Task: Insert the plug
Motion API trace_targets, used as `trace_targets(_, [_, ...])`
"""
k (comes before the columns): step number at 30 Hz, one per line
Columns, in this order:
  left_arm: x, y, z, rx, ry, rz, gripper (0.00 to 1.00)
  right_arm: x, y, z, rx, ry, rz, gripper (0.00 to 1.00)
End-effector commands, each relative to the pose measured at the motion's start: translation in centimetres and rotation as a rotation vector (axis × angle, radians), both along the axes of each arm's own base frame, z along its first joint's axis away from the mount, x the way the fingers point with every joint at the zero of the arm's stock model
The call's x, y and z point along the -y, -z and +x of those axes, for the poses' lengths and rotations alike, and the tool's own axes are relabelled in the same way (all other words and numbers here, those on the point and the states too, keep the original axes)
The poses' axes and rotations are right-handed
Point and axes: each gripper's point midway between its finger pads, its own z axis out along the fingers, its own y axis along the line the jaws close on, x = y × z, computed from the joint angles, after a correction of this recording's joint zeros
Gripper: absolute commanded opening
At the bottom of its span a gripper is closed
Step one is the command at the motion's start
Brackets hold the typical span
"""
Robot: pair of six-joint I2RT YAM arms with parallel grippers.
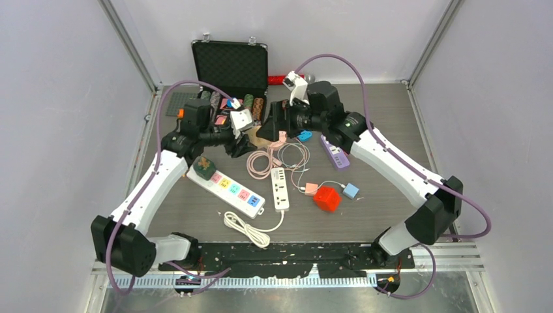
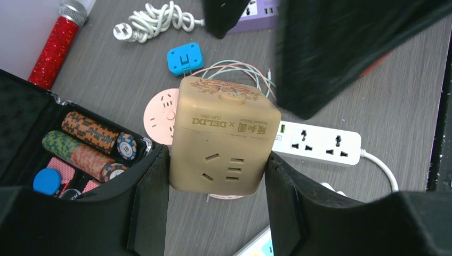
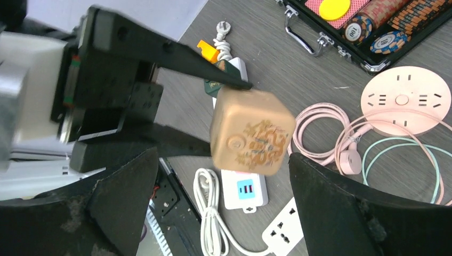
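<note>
**Desk:** Inserted yet?

**Photographer:** No. Left gripper (image 2: 216,160) clamps the tan plastic socket cube (image 2: 224,133) between its fingers; right gripper (image 3: 221,160), jaws apart and empty, faces it. Visible sockets bare; insertion apparently remains.

Tan cube socket (image 2: 224,133), sides behind left fingers (image 2: 152,202)

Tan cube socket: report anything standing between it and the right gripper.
Nothing visible stands between them. The tan cube socket sits ahead of the right gripper, framed by its wide-open fingers with bare gaps on both sides. Only the left gripper touches it, clamped on two opposite faces.
</note>
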Motion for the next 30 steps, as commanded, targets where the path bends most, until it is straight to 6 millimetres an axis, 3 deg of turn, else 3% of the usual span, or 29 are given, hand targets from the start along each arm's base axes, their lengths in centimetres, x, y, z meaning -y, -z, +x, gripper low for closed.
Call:
trace_targets(1, [0.5, -3.5, 0.1, 0.156, -0.005, -0.071, 0.0, -0.5, -0.2, 1.6, 0.01, 0.05, -0.053, 0.97])
trace_targets(5, [0.3, -4.0, 0.0, 0.179, -0.019, -0.084, 0.0, -1.5, 1.3, 2.2, -0.04, 0.045, -0.092, 0.96])
trace_targets(12, [0.4, -5.1, 1.0, 0.236, -0.067, -0.142, 0.0, -2.8, 1.4, 1.4, -0.059, -0.033, -0.113, 0.96])
trace_targets(17, [0.2, -5.2, 1.2, 0.25, -0.091, -0.147, 0.0, -3.0, 1.0, 1.3, -0.053, -0.034, -0.087, 0.76])
trace_targets(19, [0.0, -5.3, 1.3, 0.259, -0.101, -0.149, 0.01, -3.2, 0.8, 1.2, -0.052, -0.04, -0.077, 0.62])
trace_targets(20, [0.0, -5.3, 1.4, 0.252, -0.117, -0.158, 0.04, -3.2, 0.8, 1.3, -0.055, -0.04, -0.073, 0.48])
trace_targets(21, [-0.1, -5.4, 1.5, 0.248, -0.129, -0.166, 0.06, -3.3, 0.6, 1.3, -0.051, -0.041, -0.068, 0.41])
trace_targets(22, [-0.2, -5.4, 1.6, 0.233, -0.15, -0.178, 0.15, -3.3, 0.5, 1.3, -0.053, -0.037, -0.064, 0.28])
trace_targets(24, [-0.5, -5.7, 2.0, 0.212, -0.198, -0.197, 0.42, -3.4, 0.2, 1.5, -0.042, -0.027, -0.052, 0.17])
trace_targets(28, [-1.8, -5.5, 2.5, 0.193, -0.308, -0.192, 0.86, -3.4, -0.6, 2.1, -0.005, -0.004, -0.032, 0.06])
trace_targets(30, [-2.9, -5.4, 2.3, 0.196, -0.361, -0.174, 0.98, -3.3, -0.9, 2.5, 0.025, 0.01, -0.039, 0.05])
